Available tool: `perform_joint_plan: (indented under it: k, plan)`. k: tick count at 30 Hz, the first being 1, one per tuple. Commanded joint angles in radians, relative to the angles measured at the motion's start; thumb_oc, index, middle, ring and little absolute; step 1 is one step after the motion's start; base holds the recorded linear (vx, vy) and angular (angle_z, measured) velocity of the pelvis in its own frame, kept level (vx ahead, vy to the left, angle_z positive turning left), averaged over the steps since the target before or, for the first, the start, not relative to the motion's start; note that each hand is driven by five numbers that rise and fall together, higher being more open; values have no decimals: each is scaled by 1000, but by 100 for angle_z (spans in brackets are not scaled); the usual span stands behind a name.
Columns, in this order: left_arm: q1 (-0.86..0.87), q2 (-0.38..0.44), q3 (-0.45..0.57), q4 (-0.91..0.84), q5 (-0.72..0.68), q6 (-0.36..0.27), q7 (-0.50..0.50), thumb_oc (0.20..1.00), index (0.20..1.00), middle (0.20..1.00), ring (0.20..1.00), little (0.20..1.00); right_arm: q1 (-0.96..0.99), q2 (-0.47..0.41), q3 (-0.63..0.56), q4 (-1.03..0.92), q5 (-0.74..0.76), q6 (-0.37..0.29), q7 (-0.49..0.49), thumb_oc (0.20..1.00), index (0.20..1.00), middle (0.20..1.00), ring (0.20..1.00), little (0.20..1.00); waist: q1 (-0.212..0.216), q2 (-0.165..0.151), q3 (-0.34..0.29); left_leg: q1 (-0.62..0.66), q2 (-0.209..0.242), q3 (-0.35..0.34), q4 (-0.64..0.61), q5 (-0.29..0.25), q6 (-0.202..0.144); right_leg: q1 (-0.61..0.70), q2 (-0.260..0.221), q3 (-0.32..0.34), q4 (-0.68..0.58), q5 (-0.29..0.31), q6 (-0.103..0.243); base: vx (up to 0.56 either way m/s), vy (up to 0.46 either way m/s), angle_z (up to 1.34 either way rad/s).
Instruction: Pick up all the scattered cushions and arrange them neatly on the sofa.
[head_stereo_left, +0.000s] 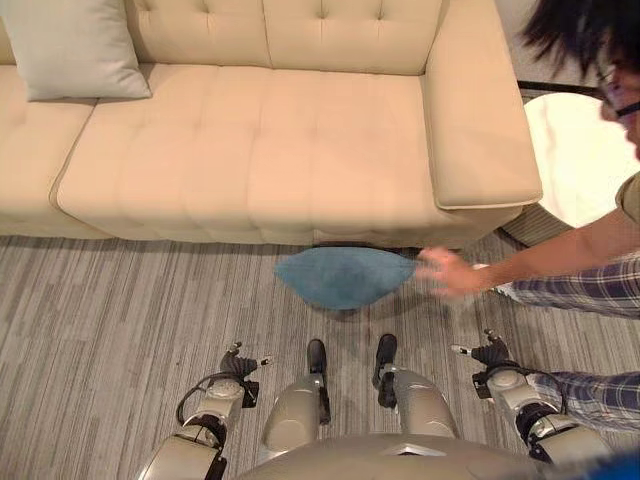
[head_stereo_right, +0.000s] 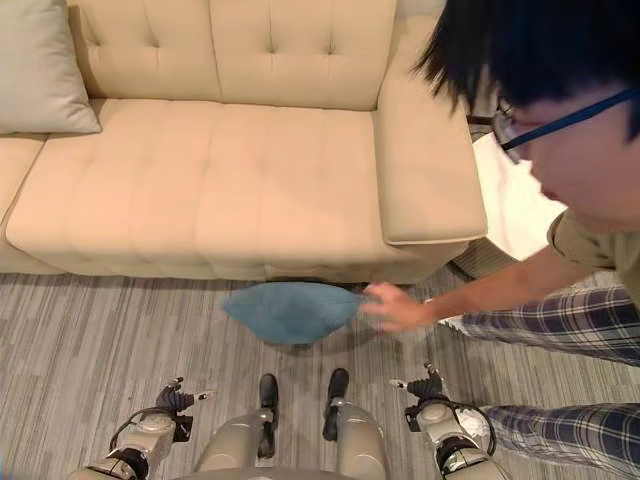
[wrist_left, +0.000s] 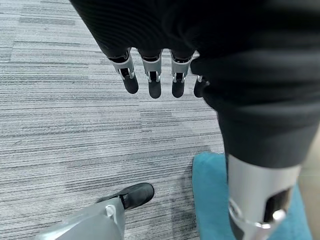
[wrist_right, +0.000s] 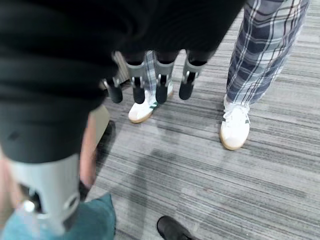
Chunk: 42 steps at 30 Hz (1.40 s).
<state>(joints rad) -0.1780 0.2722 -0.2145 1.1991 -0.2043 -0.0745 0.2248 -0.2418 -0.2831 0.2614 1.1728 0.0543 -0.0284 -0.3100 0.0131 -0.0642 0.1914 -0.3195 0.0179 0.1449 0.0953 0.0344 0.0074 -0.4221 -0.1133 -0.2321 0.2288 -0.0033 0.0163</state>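
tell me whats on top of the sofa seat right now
A light grey cushion leans against the backrest at the left end of the sofa. The other seat cushions are bare. The blue cushion lies on the floor by the sofa's front edge, beside a person's hand.

a blue cushion (head_stereo_left: 345, 276) lies on the grey striped carpet (head_stereo_left: 120, 310) touching the sofa's (head_stereo_left: 250, 150) front edge.

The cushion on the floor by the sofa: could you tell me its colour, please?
Blue cushion, clearest in the left eye view.

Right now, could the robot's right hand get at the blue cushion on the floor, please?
Probably not yet: a person's hand is on the blue cushion on the right hand's side, blocking that approach.
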Motion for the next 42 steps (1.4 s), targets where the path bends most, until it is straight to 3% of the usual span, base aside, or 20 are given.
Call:
perform_joint_plan:
  k: [1, 20, 25, 31, 34, 35, 38, 40, 42]
  plan:
    - [-37, 27, 5, -17, 27, -21, 15, 1000, 1000, 1000, 1000, 1000, -28, -3, 26, -24, -13, -20, -15, 1000, 1000, 1000, 1000, 1000, 0, -35, 44, -46, -2, -55, 52, -77, -56, 90, -62, 44, -136, 31, 117, -83, -16, 7]
    - [-97, 37, -19, -58, -7, -38, 44, 1000, 1000, 1000, 1000, 1000, -97, -3, 53, -73, 6, -27, -42, 1000, 1000, 1000, 1000, 1000, 11, -30, 87, -131, -3, -65, 61, -46, -62, -7, -66, 33, -106, 49, 114, -8, -3, 3]
    - [-99, 41, -17, -77, -2, -37, 50, 1000, 1000, 1000, 1000, 1000, -100, -5, 57, -104, -1, -32, -47, 1000, 1000, 1000, 1000, 1000, 10, -34, 88, -130, -5, -70, 95, -76, -44, -8, -75, 48, -74, 38, 117, 36, 63, -2]
    - [-47, 36, -19, -68, 59, -22, 28, 1000, 1000, 1000, 1000, 1000, -56, -1, 45, -97, -39, -19, -22, 1000, 1000, 1000, 1000, 1000, 8, -35, 84, -7, -39, -59, 100, -131, -3, 48, -96, 91, 32, 31, 147, 114, 187, -12]
    - [-18, 44, -25, -58, 97, -16, 9, 1000, 1000, 1000, 1000, 1000, -32, 3, 46, -63, -67, -15, -4, 1000, 1000, 1000, 1000, 1000, 4, -30, 73, 79, -42, -53, 72, -139, 4, 73, -67, 88, 84, 19, 147, 142, 118, -17]
    - [-1, 48, -36, -50, 130, -14, -2, 1000, 1000, 1000, 1000, 1000, -9, -2, 42, -42, -70, -16, 6, 1000, 1000, 1000, 1000, 1000, -8, -29, 59, 119, -54, -63, 56, -139, 3, 100, -1, 117, 61, -10, 141, 141, 39, -22]
    - [29, 46, -37, -22, 162, -11, -22, 1000, 1000, 1000, 1000, 1000, 22, -9, 33, -8, -82, -11, 21, 1000, 1000, 1000, 1000, 1000, -17, -21, 21, 161, -71, -72, 21, -134, 6, 130, 58, 122, 9, -18, 130, 136, 4, 1]
    - [57, 38, -34, 11, 207, -6, -38, 1000, 1000, 1000, 1000, 1000, 84, -20, -9, 24, -80, -13, 35, 1000, 1000, 1000, 1000, 1000, -32, -22, -13, 207, -85, -91, 25, -145, -18, 228, 88, 139, -80, -44, 109, 222, -93, 15]
    - [73, 32, -28, 14, 208, -3, -45, 1000, 1000, 1000, 1000, 1000, 113, -22, -27, 38, -67, -17, 39, 1000, 1000, 1000, 1000, 1000, -38, -28, -19, 199, -76, -87, 76, -150, -46, 287, 86, 126, -117, -51, 97, 139, -121, 86]
